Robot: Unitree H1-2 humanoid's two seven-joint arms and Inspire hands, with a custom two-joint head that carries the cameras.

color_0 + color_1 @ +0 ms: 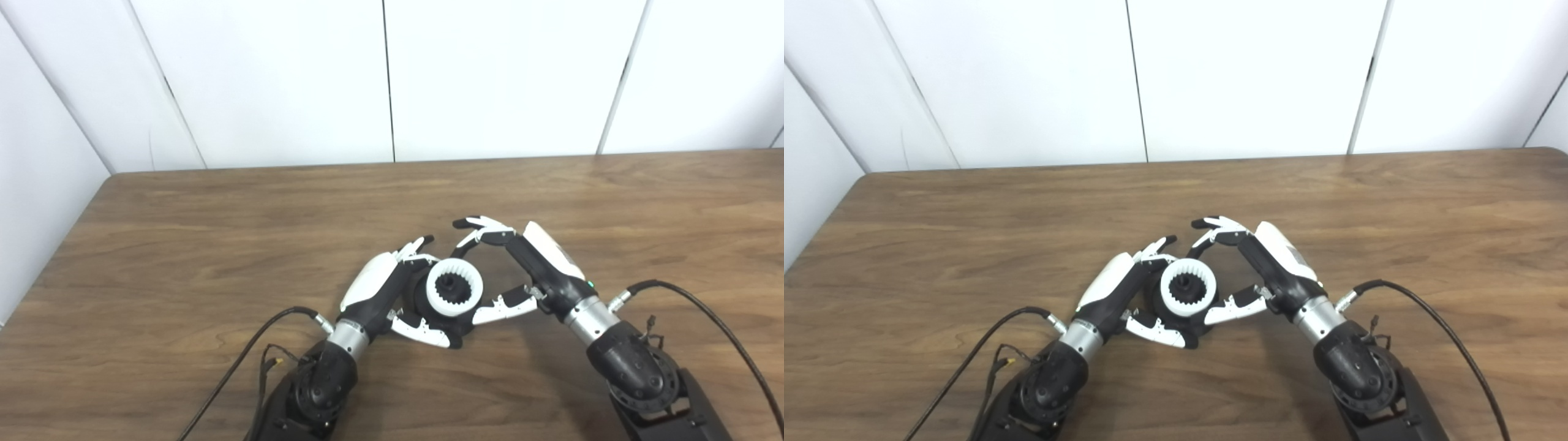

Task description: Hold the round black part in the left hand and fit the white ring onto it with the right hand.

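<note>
Left hand (392, 288) is gripping the round black part (422, 300) just above the tabletop (184, 245). White ring (454, 286) is sitting on it, looks seated. Right hand (520, 269) is spread around the ring, unclear if touching. Likely final step: press ring home, then withdraw.

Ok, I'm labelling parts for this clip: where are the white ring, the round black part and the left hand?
white ring (438, 274): left eye view, upper-left toothed rim.
round black part (453, 287): left eye view, its central hub inside the ring.
left hand (375, 288): left eye view, back of the hand.
</note>
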